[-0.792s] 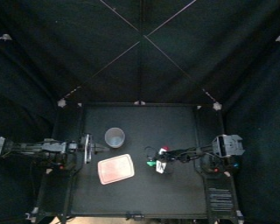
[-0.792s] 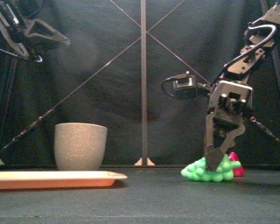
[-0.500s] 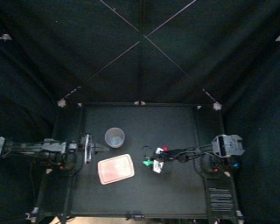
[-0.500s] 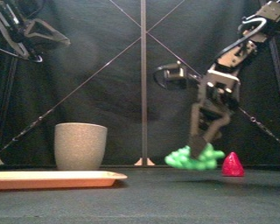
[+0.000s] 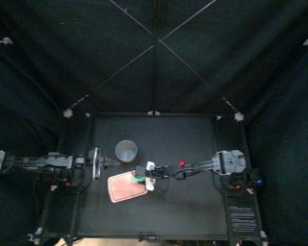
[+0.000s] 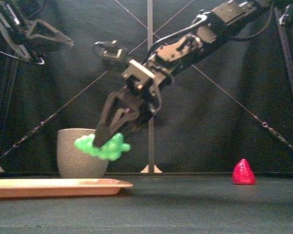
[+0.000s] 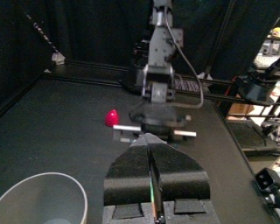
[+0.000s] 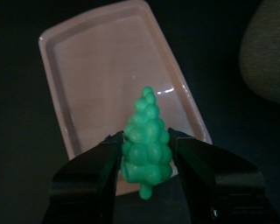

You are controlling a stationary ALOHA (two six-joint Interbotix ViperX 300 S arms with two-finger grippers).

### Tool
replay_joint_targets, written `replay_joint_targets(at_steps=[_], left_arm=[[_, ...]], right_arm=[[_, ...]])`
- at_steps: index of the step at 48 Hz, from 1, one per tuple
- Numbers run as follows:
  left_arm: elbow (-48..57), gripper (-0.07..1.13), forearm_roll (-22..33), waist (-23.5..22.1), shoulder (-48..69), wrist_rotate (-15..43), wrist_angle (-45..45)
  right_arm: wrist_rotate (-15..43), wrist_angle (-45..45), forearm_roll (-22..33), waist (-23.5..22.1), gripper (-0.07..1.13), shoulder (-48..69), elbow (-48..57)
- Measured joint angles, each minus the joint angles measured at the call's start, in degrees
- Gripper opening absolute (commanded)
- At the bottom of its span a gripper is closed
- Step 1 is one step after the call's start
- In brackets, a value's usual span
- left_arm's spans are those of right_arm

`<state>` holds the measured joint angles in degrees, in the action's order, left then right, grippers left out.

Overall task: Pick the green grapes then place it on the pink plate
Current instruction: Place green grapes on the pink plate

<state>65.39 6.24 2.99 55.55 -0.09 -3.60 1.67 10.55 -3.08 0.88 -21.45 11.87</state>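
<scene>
Far left, the left gripper (image 7: 152,153) hangs over the table's left part, its jaws pressed together on nothing. Next along, the pink plate (image 6: 58,187) lies flat and bare at the near left, with the tall grey cup (image 6: 73,155) standing just behind it.

And here's the action: the right gripper (image 6: 114,132), reaching across from the right, is clamped on the green grapes (image 6: 107,144). They hang in the air, clear of the table, about over the plate's right end. So we'd call the pick done. What's left is to lower, let go over the plate and pull away.

Far right, a small red toy (image 6: 242,171) stands alone.

The table (image 6: 174,208) is plain black and flat, and black curtains close the booth behind.
</scene>
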Motion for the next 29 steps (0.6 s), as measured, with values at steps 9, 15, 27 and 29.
replay_joint_targets(at_steps=[9,15,27,29], left_arm=[[0.00,0.11,-0.09,0.79,0.26,0.09,0.00],[0.35,0.11,-0.35,1.41,0.44,0.09,0.00],[0.97,0.11,-0.53,2.46,0.70,0.09,-0.09],[0.97,0.11,-0.53,2.46,0.79,0.09,-0.09]], right_arm=[[0.00,3.08,0.18,1.32,0.66,-6.15,-8.17],[0.00,3.25,0.18,2.37,0.66,-7.21,-11.07],[0.18,3.25,-0.70,3.52,0.70,-9.40,-12.83],[0.18,3.25,-0.97,3.60,0.72,-9.84,-13.01]])
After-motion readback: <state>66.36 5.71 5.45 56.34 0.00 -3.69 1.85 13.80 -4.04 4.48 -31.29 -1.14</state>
